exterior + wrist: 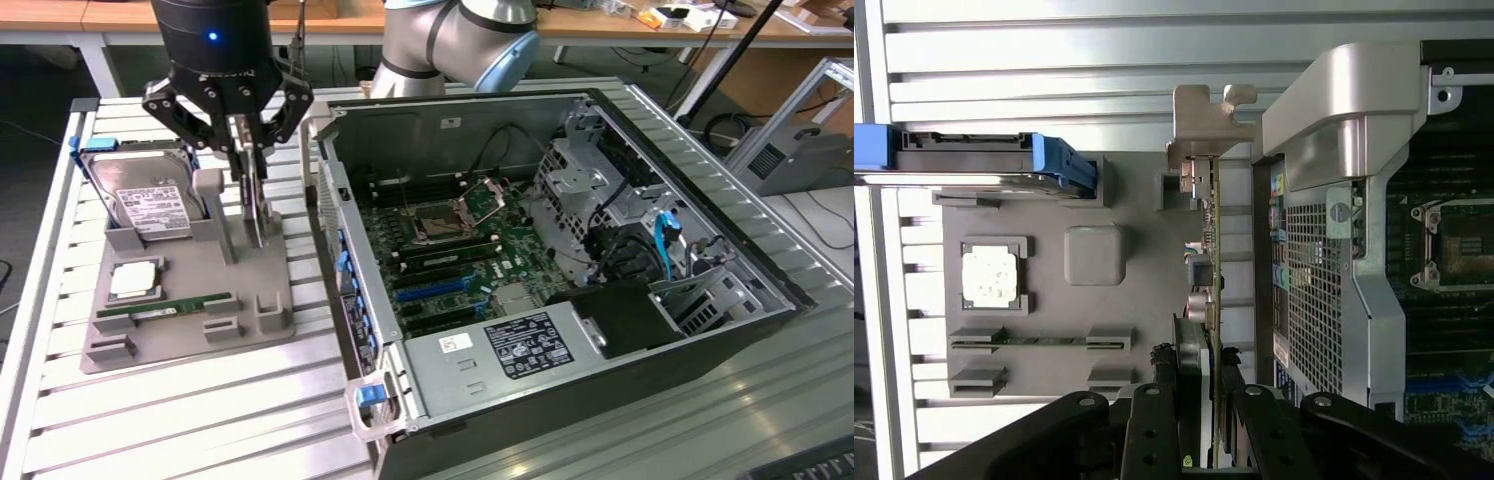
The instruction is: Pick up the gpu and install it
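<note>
The graphics card [1212, 250] looked light, stiff and thin but fragile, a bare circuit board with small parts on its face. It seemed best pinched flat across both faces near the middle of its upper edge, away from the metal bracket [1206, 120] at one end. It stood upright on its edge in a slot of the gray holder [174, 345], just beside the open computer case [747, 300]. The gripper [244, 150] sat directly above it, fingers drawn narrow on either side of that upper edge and apparently clamped on the board.
</note>
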